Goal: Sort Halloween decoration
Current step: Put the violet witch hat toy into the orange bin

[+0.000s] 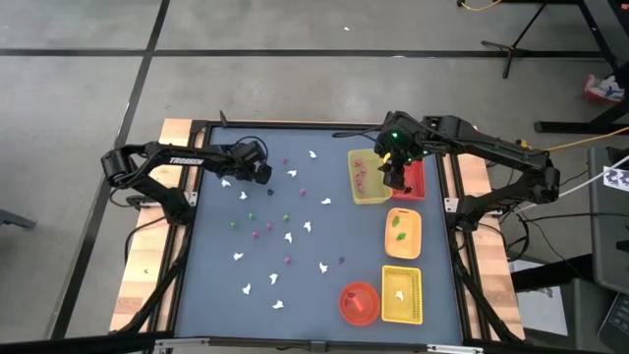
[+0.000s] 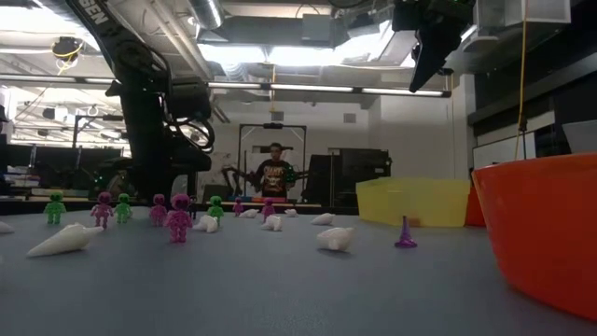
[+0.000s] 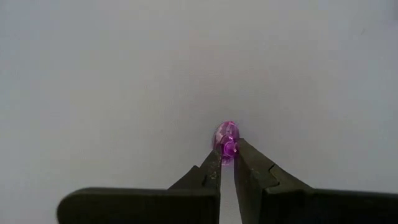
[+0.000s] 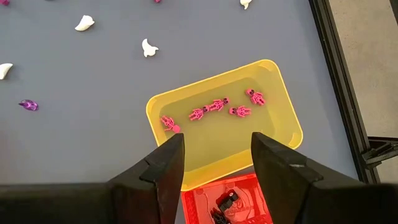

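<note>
On the blue-grey table [image 1: 211, 295], white ghosts [image 1: 308, 227] with pink and green figures [image 2: 178, 217] lie scattered left of the trays. The yellow tray [image 4: 280, 118] holds five pink skeletons [image 4: 217, 104]; above it hangs the right gripper [image 4: 216, 163], fingers spread. The left gripper [image 3: 226, 163], over the table's far-left part, pinches a small purple piece [image 3: 226, 138].

Trays [image 1: 370, 196], red-orange bowl [image 1: 360, 303], person [image 2: 274, 174]
</note>
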`<state>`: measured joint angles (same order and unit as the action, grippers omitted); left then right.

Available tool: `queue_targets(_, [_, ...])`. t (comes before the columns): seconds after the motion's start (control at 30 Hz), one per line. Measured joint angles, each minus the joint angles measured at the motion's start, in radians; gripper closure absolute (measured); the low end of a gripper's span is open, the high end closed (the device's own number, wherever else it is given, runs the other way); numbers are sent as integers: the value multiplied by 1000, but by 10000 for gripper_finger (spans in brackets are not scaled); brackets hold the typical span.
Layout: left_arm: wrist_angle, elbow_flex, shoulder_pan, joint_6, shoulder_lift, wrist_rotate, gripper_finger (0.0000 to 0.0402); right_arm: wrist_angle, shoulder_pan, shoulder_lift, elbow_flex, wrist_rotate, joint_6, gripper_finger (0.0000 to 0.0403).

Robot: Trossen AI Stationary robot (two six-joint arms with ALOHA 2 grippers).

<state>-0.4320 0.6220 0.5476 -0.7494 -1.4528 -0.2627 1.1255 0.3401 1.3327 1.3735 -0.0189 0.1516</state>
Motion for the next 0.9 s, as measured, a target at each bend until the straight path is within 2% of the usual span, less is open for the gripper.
queue_targets(0.47, [9,19,-1,8,0,50,390,0,0,0,0,0,0,219])
queue_targets(0.7, [15,110,-4,69,0,57,391,0,0,0,0,0,0,219])
queue_targets(0.9, [16,216,-43,105,0,110,391,0,0,0,0,0,0,219])
